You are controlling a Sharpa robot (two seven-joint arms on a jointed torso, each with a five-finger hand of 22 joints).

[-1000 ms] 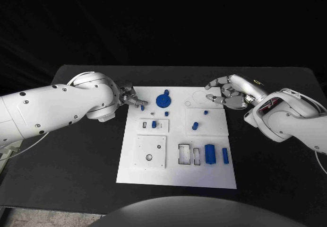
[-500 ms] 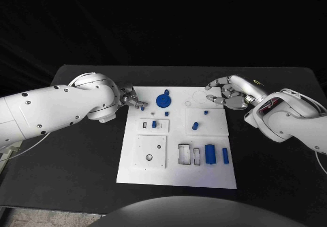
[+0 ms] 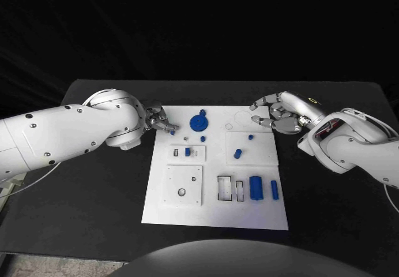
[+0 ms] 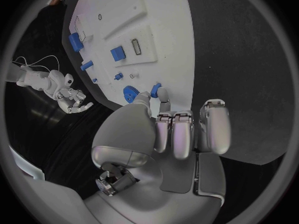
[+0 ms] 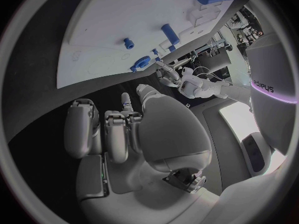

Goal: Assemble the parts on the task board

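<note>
On the black bench (image 3: 100,190), far left of the white task board (image 3: 214,216), the left hand (image 3: 158,122) sits at the board's upper left corner. Its fingertips are pinched together just above a small blue peg (image 3: 174,131); the left wrist view shows the peg (image 4: 164,92) upright beside a fingertip, right at the board edge. The other fingers (image 4: 184,134) are curled in side by side.

Next along, on the board: a big blue gear (image 3: 199,122) near the top, with a small blue part touching its upper edge. Below it, a little blue stud (image 3: 203,138). A blue block (image 3: 188,152) sits in a small raised plate, beside a pale slot. Lower left of the board, a square plate (image 3: 184,184) with holes in it.

Middle right: a short blue cylinder (image 3: 238,153), tilted, and a small blue pin (image 3: 250,137) above it. Bottom row: a wide blue block (image 3: 256,188) and a narrow blue bar (image 3: 274,190), side by side, apart, right of some empty rectangular slots.

Far right, the right hand (image 3: 278,113) hovers over the board's upper right corner, fingers curled but apart, nothing in them. The right wrist view shows its fingers (image 5: 118,129) bent in, empty.
</note>
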